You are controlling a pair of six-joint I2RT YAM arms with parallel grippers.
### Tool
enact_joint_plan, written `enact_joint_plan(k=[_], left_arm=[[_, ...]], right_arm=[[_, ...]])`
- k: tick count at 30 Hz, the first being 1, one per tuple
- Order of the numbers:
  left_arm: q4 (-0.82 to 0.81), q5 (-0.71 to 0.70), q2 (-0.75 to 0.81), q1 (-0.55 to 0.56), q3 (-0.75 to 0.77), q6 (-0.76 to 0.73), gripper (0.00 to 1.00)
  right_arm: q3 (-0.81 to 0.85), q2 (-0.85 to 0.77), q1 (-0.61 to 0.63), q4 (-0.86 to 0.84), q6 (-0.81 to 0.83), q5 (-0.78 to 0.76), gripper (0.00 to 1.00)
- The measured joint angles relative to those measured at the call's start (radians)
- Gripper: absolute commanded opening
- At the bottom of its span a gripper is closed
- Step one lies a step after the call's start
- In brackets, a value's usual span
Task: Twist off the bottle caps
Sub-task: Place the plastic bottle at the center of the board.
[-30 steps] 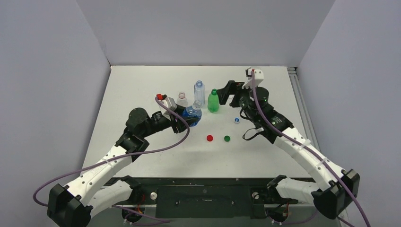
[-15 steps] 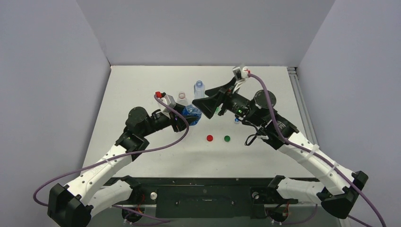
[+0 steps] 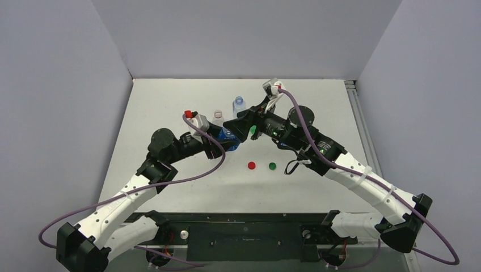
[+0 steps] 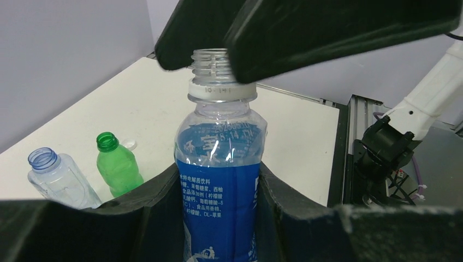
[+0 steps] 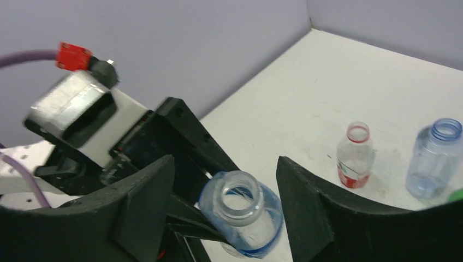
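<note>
1. Showing bare threads, the blue bottle (image 4: pixel 218 202) is uncapped, held near the middle of the tabletop (image 3: pixel 170 102).
2. The green bottle (image 4: pixel 117 166), ribbed bottle (image 4: pixel 57 174) and red bottle (image 5: pixel 355 155) beside it are open-mouthed too, so the unscrewing looks finished.
3. A red cap (image 3: pixel 252 165) and green cap (image 3: pixel 272 166) lie loose nearer the arms; I cannot find the other two.
4. Left jaws are clamped on the blue bottle's body.
5. Right jaws stand partly apart astride its neck, holding nothing; whether they touch it I cannot tell.
</note>
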State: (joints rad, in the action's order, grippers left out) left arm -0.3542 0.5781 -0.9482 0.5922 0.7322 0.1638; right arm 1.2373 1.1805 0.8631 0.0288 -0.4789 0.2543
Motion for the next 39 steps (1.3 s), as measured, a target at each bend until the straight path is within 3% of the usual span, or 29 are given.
enact_joint_plan(k=[5, 7, 9, 10, 12, 13, 15, 21, 27, 36, 39], left_arm=[[-0.006, 0.024, 0.018, 0.009, 0.003, 0.000, 0.04], [-0.006, 0.026, 0.020, 0.009, 0.004, -0.001, 0.04], [-0.002, 0.026, 0.018, 0.010, 0.004, -0.001, 0.06], [0.002, 0.024, 0.018, 0.010, 0.004, -0.001, 0.09], [0.009, 0.022, 0.014, 0.010, 0.004, -0.002, 0.52], [0.011, 0.026, 0.014, 0.010, 0.004, -0.002, 0.88], [0.006, 0.021, 0.015, 0.011, 0.005, -0.010, 0.99], [0.042, -0.032, 0.034, 0.010, 0.008, -0.033, 0.97], [0.240, -0.113, 0.085, -0.014, 0.054, -0.098, 0.96], [0.491, -0.145, 0.102, -0.346, 0.189, -0.081, 0.97], [0.532, -0.161, 0.100, -0.385, 0.191, -0.072, 0.97]], right_arm=[[0.001, 0.008, 0.012, 0.083, 0.048, -0.096, 0.67], [0.001, 0.008, 0.015, 0.094, 0.056, -0.114, 0.56], [0.001, 0.008, 0.022, 0.094, 0.058, -0.116, 0.38], [0.001, 0.009, 0.025, 0.092, 0.055, -0.108, 0.24], [0.001, 0.010, 0.035, 0.083, 0.050, -0.087, 0.10], [0.001, 0.010, 0.036, 0.082, 0.052, -0.089, 0.08], [0.001, 0.011, 0.034, 0.082, 0.053, -0.086, 0.06], [0.001, 0.011, 0.027, 0.121, 0.134, -0.139, 0.05], [0.001, 0.063, 0.026, 0.164, 0.276, -0.249, 0.00], [-0.046, 0.232, 0.020, 0.066, 0.383, -0.371, 0.00], [-0.079, 0.273, 0.021, -0.007, 0.390, -0.398, 0.00]])
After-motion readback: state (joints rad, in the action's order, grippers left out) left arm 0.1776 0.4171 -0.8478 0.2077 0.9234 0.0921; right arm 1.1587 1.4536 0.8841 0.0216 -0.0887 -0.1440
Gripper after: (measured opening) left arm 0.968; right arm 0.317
